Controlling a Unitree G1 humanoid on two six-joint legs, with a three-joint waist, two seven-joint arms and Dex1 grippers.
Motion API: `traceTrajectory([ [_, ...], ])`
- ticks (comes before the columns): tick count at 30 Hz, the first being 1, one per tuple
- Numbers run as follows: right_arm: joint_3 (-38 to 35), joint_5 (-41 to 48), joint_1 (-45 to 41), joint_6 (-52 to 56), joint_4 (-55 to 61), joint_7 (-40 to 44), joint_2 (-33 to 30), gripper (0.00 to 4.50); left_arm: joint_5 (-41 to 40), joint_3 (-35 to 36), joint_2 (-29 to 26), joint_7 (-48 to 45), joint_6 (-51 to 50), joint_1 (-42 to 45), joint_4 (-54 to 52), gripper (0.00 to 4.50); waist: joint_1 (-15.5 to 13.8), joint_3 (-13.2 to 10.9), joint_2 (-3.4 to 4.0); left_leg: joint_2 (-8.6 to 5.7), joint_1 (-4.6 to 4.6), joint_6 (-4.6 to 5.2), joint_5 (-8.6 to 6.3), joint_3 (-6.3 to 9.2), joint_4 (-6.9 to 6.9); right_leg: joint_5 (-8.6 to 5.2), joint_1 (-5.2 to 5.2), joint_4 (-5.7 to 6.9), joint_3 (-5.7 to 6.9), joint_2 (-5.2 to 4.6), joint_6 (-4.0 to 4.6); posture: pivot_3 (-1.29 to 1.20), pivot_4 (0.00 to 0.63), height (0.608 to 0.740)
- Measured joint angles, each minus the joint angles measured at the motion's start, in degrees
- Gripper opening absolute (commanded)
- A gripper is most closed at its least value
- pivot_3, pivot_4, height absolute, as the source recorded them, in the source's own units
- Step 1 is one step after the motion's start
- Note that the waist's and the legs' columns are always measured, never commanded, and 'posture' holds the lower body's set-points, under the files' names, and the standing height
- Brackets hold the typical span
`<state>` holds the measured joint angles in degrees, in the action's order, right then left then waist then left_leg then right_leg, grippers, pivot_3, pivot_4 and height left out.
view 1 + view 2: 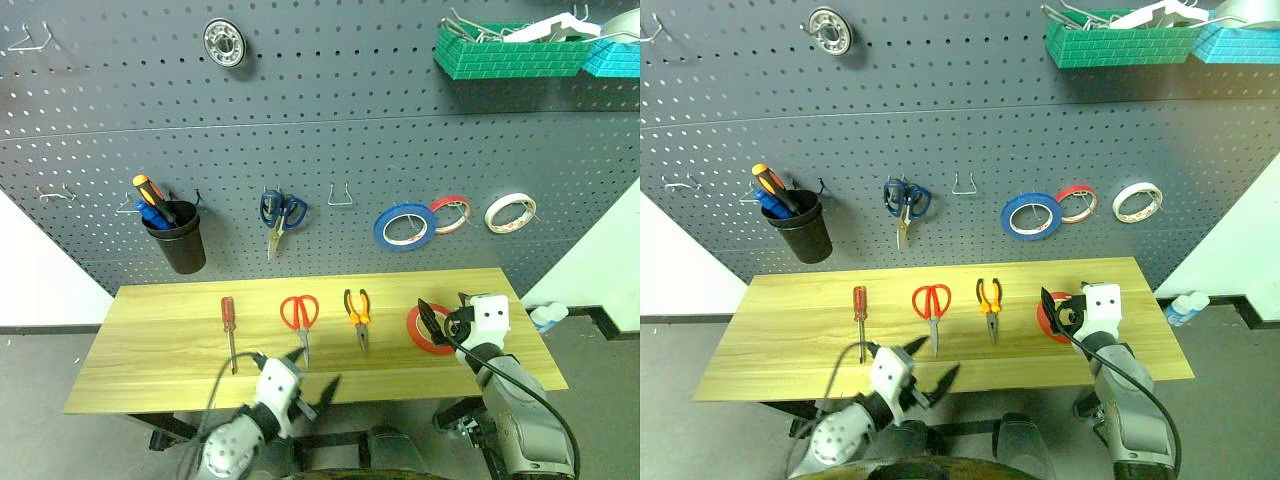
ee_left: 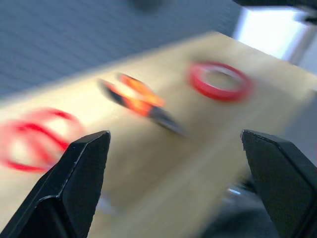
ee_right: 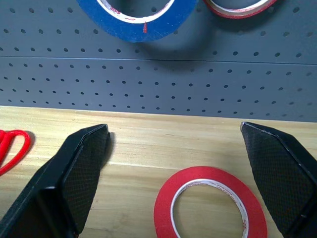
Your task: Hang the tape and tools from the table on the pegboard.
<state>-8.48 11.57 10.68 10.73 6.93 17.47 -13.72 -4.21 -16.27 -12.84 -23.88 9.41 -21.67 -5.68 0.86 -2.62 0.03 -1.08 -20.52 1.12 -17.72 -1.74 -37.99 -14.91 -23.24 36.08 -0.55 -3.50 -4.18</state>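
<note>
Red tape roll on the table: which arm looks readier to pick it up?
Probably the right. The right gripper hangs open directly over the red tape roll, while the left gripper sits open near the red-handled scissors.

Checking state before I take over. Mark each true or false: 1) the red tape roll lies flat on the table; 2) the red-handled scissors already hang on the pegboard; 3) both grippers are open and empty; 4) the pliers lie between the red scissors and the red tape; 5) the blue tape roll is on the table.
1) True: the red tape lies flat on the table.
2) False: the red-handled scissors lie on the table; blue-handled scissors hang on the pegboard.
3) True: left gripper and right gripper are open, holding nothing.
4) True: the pliers lie between them.
5) False: the blue tape roll hangs on the pegboard.
</note>
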Motion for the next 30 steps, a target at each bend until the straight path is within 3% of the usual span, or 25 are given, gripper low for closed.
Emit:
traceTrajectory([
  [4, 0.0, 0.0, 0.0, 0.0, 0.0, 0.0, 0.0, 4.5, -4.0, 2.4, -1.2, -2.6, -2.4, 1.3, -1.8, 4.42, 0.0, 0.0, 0.03, -0.02, 0.0, 0.01, 0.0, 0.0, 0.0, 0.02, 0.02, -0.01, 0.0, 0.0, 0.01, -0.04, 0.0, 0.736],
  [9, 0.0, 0.0, 0.0, 0.0, 0.0, -0.1, 0.0, 4.5, -3.8, -3.6, 1.2, -4.2, -3.9, -1.6, -1.9, 4.42, 0.0, -0.1, -0.2, -0.08, -0.02, 0.14, -0.08, -0.06, 0.0, 0.07, 0.02, -0.04, -0.05, -0.08, 0.1, -0.04, 0.0, 0.736],
  [16, 2.0, -0.2, 0.0, 0.0, 0.0, 0.9, 0.6, 4.5, -1.6, -6.3, 1.8, -3.6, -3.7, -2.5, -1.6, 4.42, 0.1, -0.1, -0.09, -0.05, 0.04, 0.14, -0.08, -0.03, 0.0, -0.05, 0.02, 0.02, -0.04, -0.05, -0.07, -0.04, 0.0, 0.736],
  [26, 18.7, -4.9, 2.7, 1.0, 1.2, 1.2, 6.2, 4.5, -1.3, -6.4, 1.8, -3.1, -3.4, -2.4, -1.6, 4.42, 0.0, -0.1, -0.06, -0.06, -0.09, 0.13, -0.08, -0.02, 0.0, -0.05, -0.12, -0.05, -0.02, -0.11, -0.06, -0.05, 0.0, 0.736],
  [29, 18.7, -5.7, 2.9, 0.9, 0.4, 0.4, 5.6, 4.5, -1.2, -6.3, 1.6, -3.1, -3.4, -2.5, -1.6, 4.42, 0.0, -0.1, -0.15, -0.07, -0.05, 0.05, -0.13, -0.02, -0.01, -0.05, -0.11, -0.17, -0.02, -0.14, -0.07, -0.05, 0.0, 0.736],
  [30, 17.1, -3.4, 1.1, 3.2, 0.2, 2.4, 2.4, 4.5, -1.2, -6.3, 1.6, -2.9, -3.3, -2.5, -1.6, 4.42, 0.1, -0.2, -0.04, -0.08, -0.07, -0.01, -0.17, -0.09, -0.06, -0.05, -0.03, -0.21, -0.02, -0.21, -0.06, -0.05, 0.0, 0.736],
])
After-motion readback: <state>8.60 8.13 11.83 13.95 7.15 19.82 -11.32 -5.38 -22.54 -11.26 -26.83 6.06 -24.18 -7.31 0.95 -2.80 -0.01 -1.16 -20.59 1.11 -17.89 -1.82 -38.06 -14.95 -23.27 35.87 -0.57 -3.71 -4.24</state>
